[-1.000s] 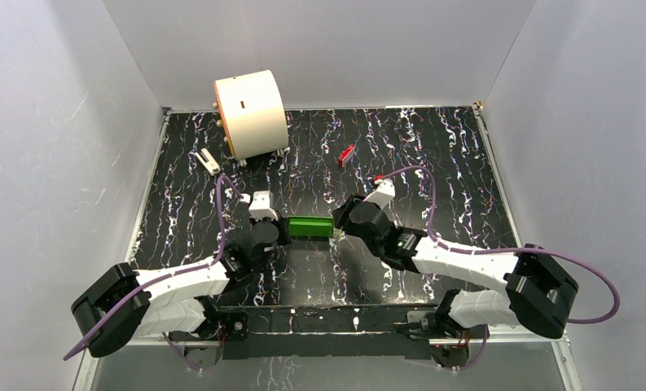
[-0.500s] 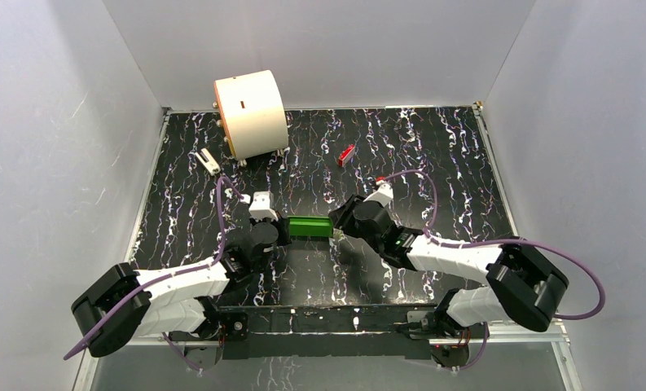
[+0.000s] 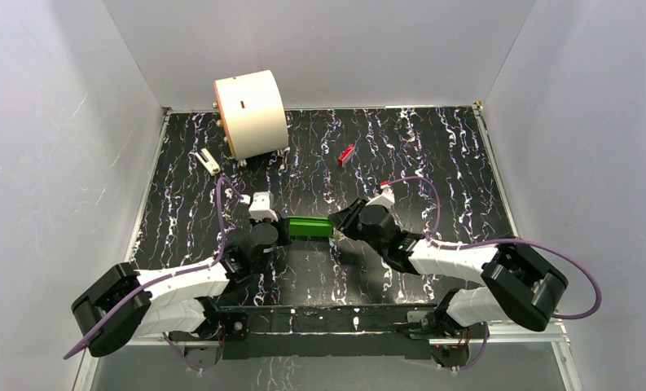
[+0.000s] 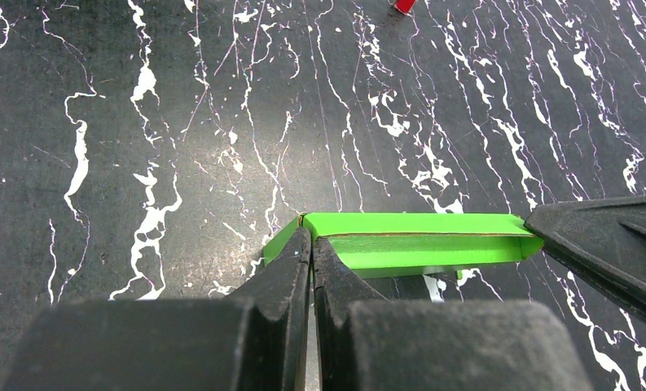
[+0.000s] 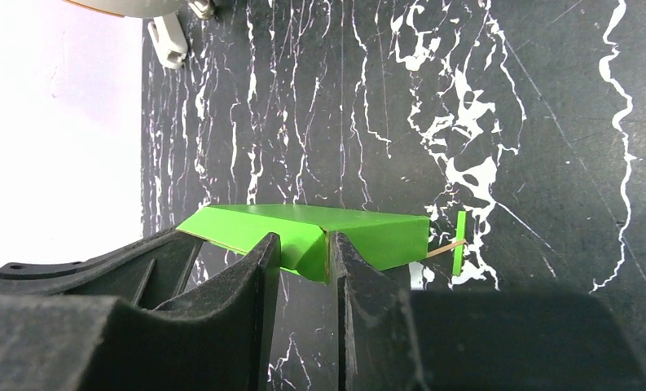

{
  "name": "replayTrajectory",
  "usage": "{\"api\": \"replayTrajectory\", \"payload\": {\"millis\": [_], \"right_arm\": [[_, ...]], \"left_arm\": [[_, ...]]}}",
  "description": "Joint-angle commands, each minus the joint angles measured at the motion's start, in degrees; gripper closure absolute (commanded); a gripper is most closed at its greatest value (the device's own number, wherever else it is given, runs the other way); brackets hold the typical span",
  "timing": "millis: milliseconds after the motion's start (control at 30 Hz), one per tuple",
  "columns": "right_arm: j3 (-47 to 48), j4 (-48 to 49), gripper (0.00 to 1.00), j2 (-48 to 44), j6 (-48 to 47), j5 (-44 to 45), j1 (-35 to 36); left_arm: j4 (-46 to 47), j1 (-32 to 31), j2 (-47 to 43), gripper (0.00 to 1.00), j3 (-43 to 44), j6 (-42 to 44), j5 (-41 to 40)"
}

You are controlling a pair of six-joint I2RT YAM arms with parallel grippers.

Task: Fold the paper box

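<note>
**Both pincers on the ends of the green box, mid-fold**

Every place here is given from the paper box (image 3: 309, 226), which lay near the middle of the black marbled worktop (image 3: 433, 163), with its long side running left to right.

Well to the left of it and farther back stood a large cream cylinder (image 3: 250, 114), apart from the work.

The left pincer (image 4: 311, 244) was at the box's left end. Its fingers were clenched almost flat together, and the thin green edge of that end looked nipped between the tips.

The box itself (image 4: 417, 244) showed as a shallow, partly flattened sleeve. One long crease was raised along its top, and the hollow inside was visible from the left wrist view.

Behind the box and slightly to the right, a small red block (image 3: 345, 155) lay untouched.

The right pincer (image 5: 305, 248) was at the box's right end. Its fingers stood narrowly apart on either side of that end, with green card filling the gap, so it appeared to be grasping the box there. A small loose tab stuck out past the far corner.

The step in hand seemed to be holding both ends to shape the sleeve. The next move would probably call for a steady right grip while the left pincer opened and let go of its end. It would need gentle force, because thin card buckles easily.
</note>
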Motion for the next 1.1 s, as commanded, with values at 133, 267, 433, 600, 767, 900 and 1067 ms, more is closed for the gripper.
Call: {"api": "replayTrajectory", "payload": {"millis": [133,267,433,600,767,900,1067], "right_arm": [[-7.69,1.53,0.67,4.37,-0.1,-4.94,0.16],[-9.21,3.8,0.69,6.23,-2.21,-5.42,0.08],[-11.21,8.23,0.73,9.56,-3.22,-5.88,0.08],[-11.72,9.2,0.76,11.02,-3.45,-5.87,0.15],[-11.73,8.07,0.76,10.51,-4.34,-3.83,0.15],[-11.4,7.48,0.77,10.57,-4.8,-3.11,0.16],[-11.07,7.42,0.77,10.97,-5.42,-3.1,0.22]], "left_arm": [[-4.71,-0.69,1.91,1.0,-2.11,-2.18,1.37],[-4.59,-0.66,1.6,1.0,-2.37,-3.04,1.9],[-4.23,-0.71,0.53,0.93,-2.92,-4.49,2.8],[-5.84,-0.69,-3.11,0.82,-3.42,-6.21,4.41],[-8.91,-0.71,-10.2,0.62,-4.15,-8.37,6.38],[-12.05,-0.58,-17.33,0.47,-4.78,-12.04,7.96],[-15.04,-0.28,-25.04,0.27,-4.95,-15.91,7.53]]}}
